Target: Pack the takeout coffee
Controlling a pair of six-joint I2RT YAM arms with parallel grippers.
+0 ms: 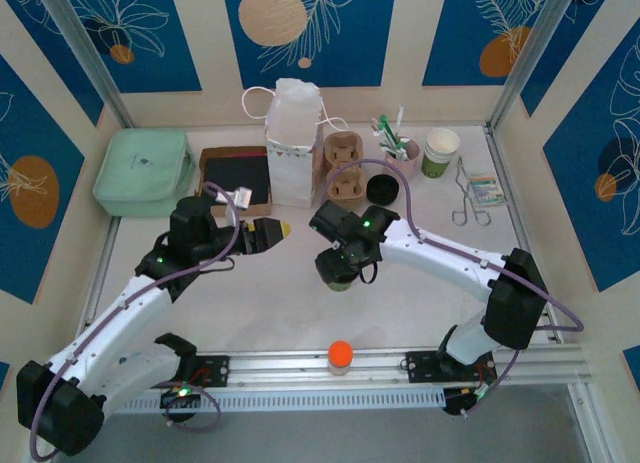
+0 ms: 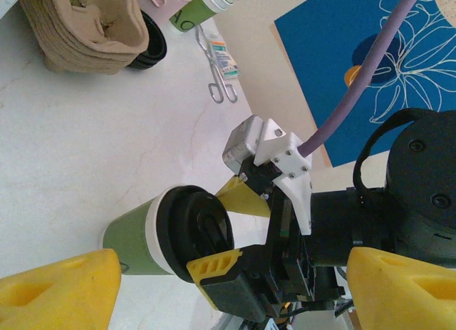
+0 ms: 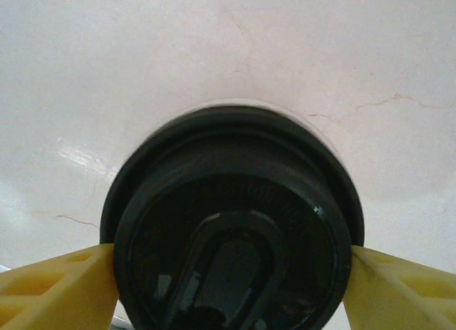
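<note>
one takeout coffee (image 2: 165, 237) upright on white marbled table (image 2: 107, 145); blue leaf-print walls (image 1: 350, 43).

I am watching the white marbled table (image 1: 250, 303). The green-banded white paper cup with black lid (image 2: 153, 237) is standing upright near its middle, between the fingers of the right gripper (image 3: 229, 262). Behind it, at the rear, a white paper bag (image 1: 295, 143) is standing. To its left a brown cardboard box (image 1: 207, 173) is lying, and further left a mint fabric zip case (image 1: 143, 171). Rightward from the bag things are running in a row: stacked brown pulp cup carriers (image 1: 343, 168), a loose round black lid (image 1: 383, 190), a pink cup of stirrers (image 1: 398, 155), a lidless white-and-green paper cup (image 1: 440, 151) and metal tongs (image 1: 462, 178). An orange-capped bottle (image 1: 341, 355) is sitting at the front rail.
</note>
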